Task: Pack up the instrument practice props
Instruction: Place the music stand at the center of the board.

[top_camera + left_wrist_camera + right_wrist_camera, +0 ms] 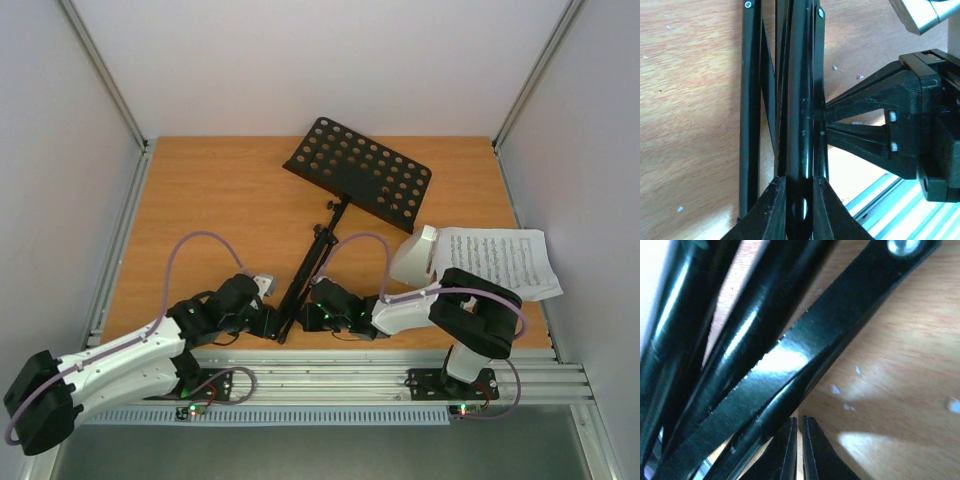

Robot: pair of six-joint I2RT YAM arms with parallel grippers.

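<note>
The music stand point(362, 172) is laid flat on the tabletop point(210, 200), its round-holed desk toward the far edge and its folded legs toward the near edge, between the two arms; the left pincer point(800, 212) is closed from the left on one black tube of those legs, which is seen gripped between its fingers point(772, 212); the right pincer point(801, 450) is brought in from the right against the same bundle of legs, its fingers pressed almost together with only a thin slit and nothing seen between them. The metronome point(413, 256) is found just right of the stand's pole, beside the right arm; the sheet of music point(505, 262) is spread just beyond it, near the right edge. The tabletop is of orange-brown wood, flecked with small pale specks point(845, 397); it is enclosed by plain white walls point(300, 60), and a ribbed metal rail point(330, 375) is fixed along its near edge.
</note>
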